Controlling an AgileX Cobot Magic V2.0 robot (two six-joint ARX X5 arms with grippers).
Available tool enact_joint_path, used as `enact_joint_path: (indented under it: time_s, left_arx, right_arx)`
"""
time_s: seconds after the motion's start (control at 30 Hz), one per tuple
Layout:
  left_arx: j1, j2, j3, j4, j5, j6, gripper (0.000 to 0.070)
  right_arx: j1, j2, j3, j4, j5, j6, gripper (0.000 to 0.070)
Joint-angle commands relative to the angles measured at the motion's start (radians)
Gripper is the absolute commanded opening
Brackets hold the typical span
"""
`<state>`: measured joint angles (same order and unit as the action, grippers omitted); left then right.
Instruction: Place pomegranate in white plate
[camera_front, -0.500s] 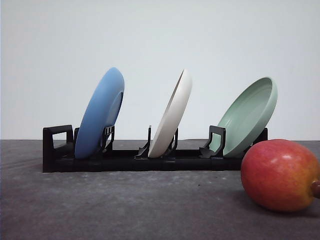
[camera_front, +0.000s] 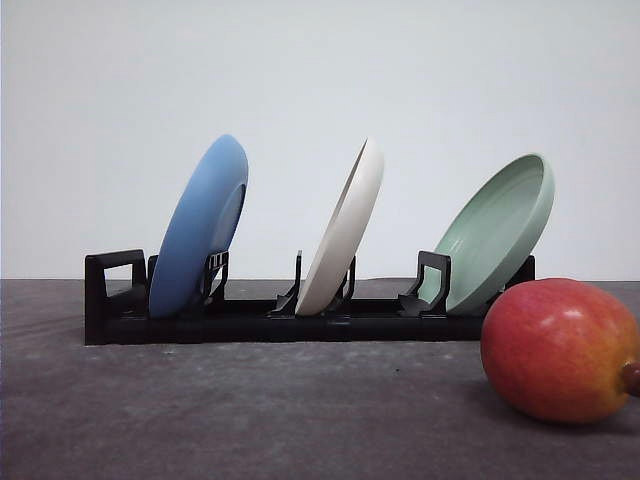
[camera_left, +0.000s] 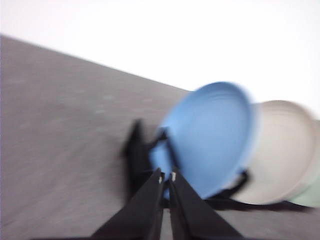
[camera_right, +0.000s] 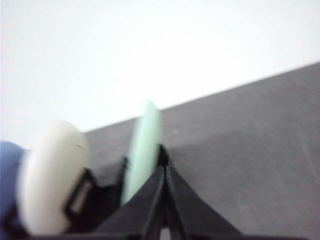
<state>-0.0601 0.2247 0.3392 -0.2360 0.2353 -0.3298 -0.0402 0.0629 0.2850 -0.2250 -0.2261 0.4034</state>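
A long black plastic dish rack stands across the dark grey worktop, holding three plates on edge, each leaning in its own slot so the uprights keep it from rolling or falling flat. In the middle of the rack is the round, shallow, matte off-white plate. At the rack's left end stands a round matte blue plate, and at its right end a round pale green plate, its hollow face turned toward the front camera.

The round red pomegranate with a yellow-orange blush and glossy skin lies on the worktop in front of the rack's right end, nearer the camera than the green plate and apart from it. Its small brown crown nub points away from the rack's middle.

The left gripper appears in the left wrist view with its black fingers pressed together and nothing between them, aimed at the blue plate's end of the rack. The right gripper is likewise closed and empty, facing the green plate edge-on. Both wrist views are blurred.

Because the white plate stands upright, it probably has to be lifted out and laid flat before the fruit can rest in it. Neither step looks begun.
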Motion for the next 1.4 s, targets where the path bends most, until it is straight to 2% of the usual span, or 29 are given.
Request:
enact_joint_path:
  time_s: [0.0,0.17,0.3,0.47,0.5,0.57,0.63,0.97,1.03,1.13,1.2,1.27,1.33,1.37]
  left_arx:
    - [-0.009,0.06,0.097,-0.016,0.052,0.033,0.0004]
    - [-0.03,0.228,0.329,-0.119,0.192,0.108,0.0003]
    - [-0.034,0.34,0.48,-0.184,0.346,0.205,0.0003]
    - [-0.041,0.43,0.588,-0.198,0.574,0.251,0.0]
    - [-0.041,0.443,0.602,-0.197,0.633,0.257,0.0]
    - [-0.043,0.456,0.61,-0.188,0.696,0.26,0.0]
    - [-0.05,0.457,0.61,-0.19,0.706,0.264,0.0]
    - [-0.073,0.459,0.61,-0.191,0.704,0.266,0.0014]
    - [-0.073,0.462,0.61,-0.191,0.704,0.266,0.0093]
    - [-0.073,0.47,0.61,-0.191,0.697,0.266,0.0287]
    - [-0.073,0.479,0.61,-0.191,0.695,0.266,0.0448]
    - [-0.077,0.486,0.61,-0.191,0.694,0.265,0.0587]
    - [-0.085,0.494,0.61,-0.191,0.684,0.265,0.0646]
    - [-0.091,0.497,0.61,-0.191,0.678,0.265,0.0646]
  right_arx:
    - [-0.002,0.048,0.095,-0.063,-0.028,0.022,0.0]
    - [-0.002,0.2,0.337,-0.228,-0.159,-0.088,0.0]
    - [-0.002,0.328,0.521,-0.348,-0.285,-0.22,0.0]
    - [-0.002,0.44,0.678,-0.438,-0.433,-0.373,0.0]
    - [-0.002,0.452,0.696,-0.443,-0.457,-0.393,0.0]
    - [-0.002,0.466,0.717,-0.438,-0.489,-0.404,0.0]
    - [-0.002,0.468,0.721,-0.432,-0.513,-0.404,0.0]
    - [-0.002,0.465,0.721,-0.434,-0.507,-0.403,0.0]
    - [-0.002,0.465,0.721,-0.434,-0.507,-0.404,0.0001]
    - [-0.002,0.465,0.721,-0.434,-0.507,-0.404,0.0056]
    - [-0.002,0.465,0.721,-0.434,-0.507,-0.404,0.0154]
    - [-0.002,0.465,0.721,-0.434,-0.507,-0.404,0.0312]
    - [-0.002,0.465,0.721,-0.434,-0.507,-0.404,0.0459]
    - [-0.002,0.465,0.721,-0.434,-0.507,-0.404,0.0532]
